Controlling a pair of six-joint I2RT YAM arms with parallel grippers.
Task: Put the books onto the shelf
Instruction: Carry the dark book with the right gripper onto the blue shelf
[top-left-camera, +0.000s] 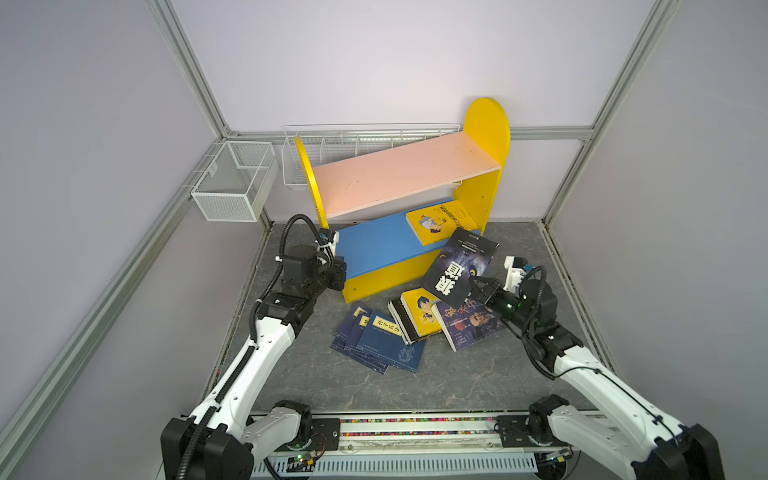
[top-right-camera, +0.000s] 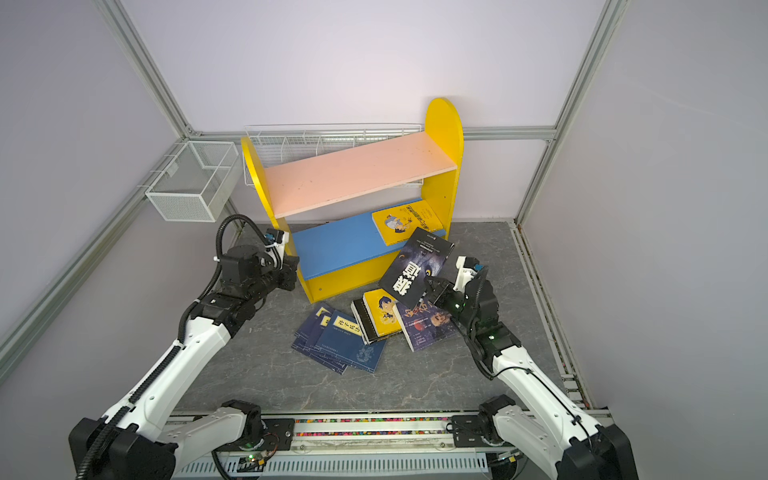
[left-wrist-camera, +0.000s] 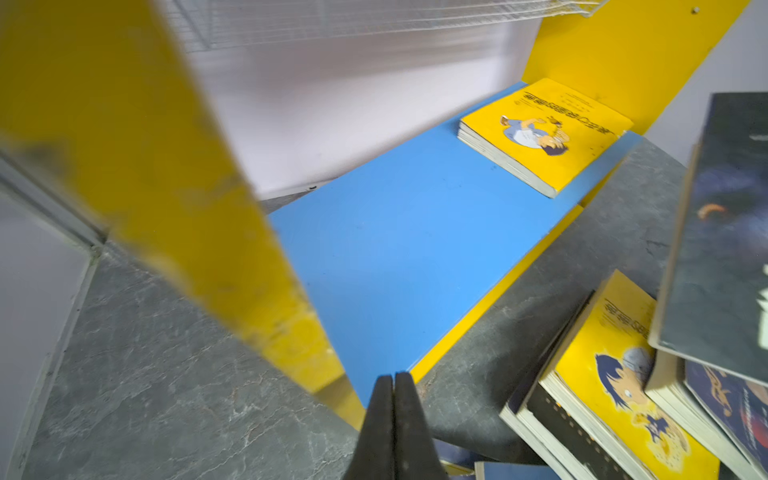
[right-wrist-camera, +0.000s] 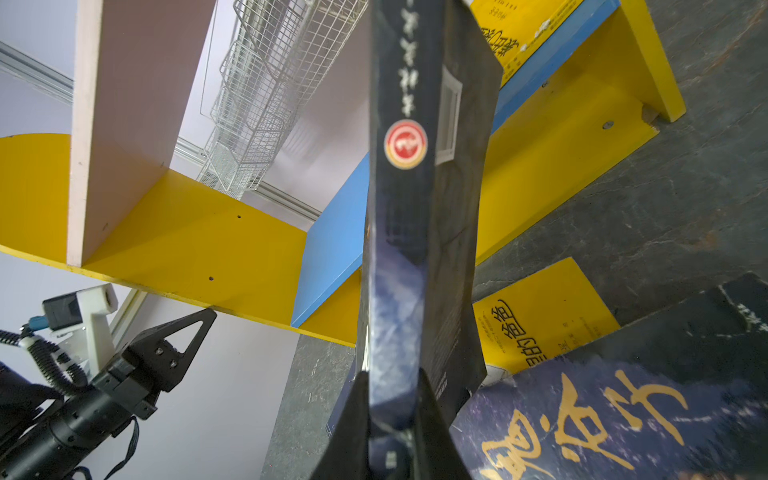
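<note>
- Placement of the dark night-blue paperback with large white characters (top-left-camera: 459, 266) looks like the step in hand. The right claw (right-wrist-camera: 392, 386) pinches its lower edge, and it hangs tilted just in front of the small yellow wooden bookshelf with rounded side panels (top-left-camera: 488, 137).
- Levelling it first seems wise, then sliding it under the pink upper board (top-left-camera: 399, 174) onto the blue lower board (top-left-camera: 374, 249), into the free space left of the yellow cartoon-covered paperback (top-left-camera: 440, 222) lying flat at the shelf's right end.
- The left claw (left-wrist-camera: 393, 378) is pressed together and empty at the shelf's left panel; contact cannot be told.
- Thin navy paperbacks (top-left-camera: 378, 340), another yellow paperback (top-left-camera: 419, 316) and a purple paperback (top-left-camera: 473, 328) overlap on the grey marbled bench (top-left-camera: 415, 395) in front of the shelf.
- White wire mesh baskets (top-left-camera: 232, 178) hang behind and left of the shelf, on lilac walls.
</note>
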